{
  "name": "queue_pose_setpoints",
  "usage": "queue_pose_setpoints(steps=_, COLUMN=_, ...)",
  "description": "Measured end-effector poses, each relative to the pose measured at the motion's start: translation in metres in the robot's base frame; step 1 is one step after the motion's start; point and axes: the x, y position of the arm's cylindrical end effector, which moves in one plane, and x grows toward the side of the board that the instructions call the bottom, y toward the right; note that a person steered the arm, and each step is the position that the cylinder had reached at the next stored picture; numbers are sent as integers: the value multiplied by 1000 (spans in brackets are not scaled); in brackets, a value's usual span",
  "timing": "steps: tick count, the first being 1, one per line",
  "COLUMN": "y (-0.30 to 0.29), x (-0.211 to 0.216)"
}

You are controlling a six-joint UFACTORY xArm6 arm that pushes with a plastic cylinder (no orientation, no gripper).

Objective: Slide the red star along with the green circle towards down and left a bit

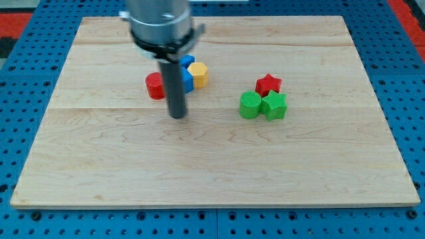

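The red star [268,83] and green circle [250,105] lie well right of my tip [177,115].

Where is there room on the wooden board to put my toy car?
The whole strip along the view's bottom edge of the board is bare, below my tip. The view's right side past the green star is free too. It is crowded around the red cylinder, blue block, yellow block, and where red star meets green circle.
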Motion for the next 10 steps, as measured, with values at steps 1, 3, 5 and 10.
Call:
queue_pose_setpoints(steps=1, y=80, x=29)
queue_pose_setpoints(steps=3, y=269, x=-9)
queue_pose_setpoints(steps=5, y=215, x=-93)
queue_pose_setpoints(steps=10, y=117, x=-44)
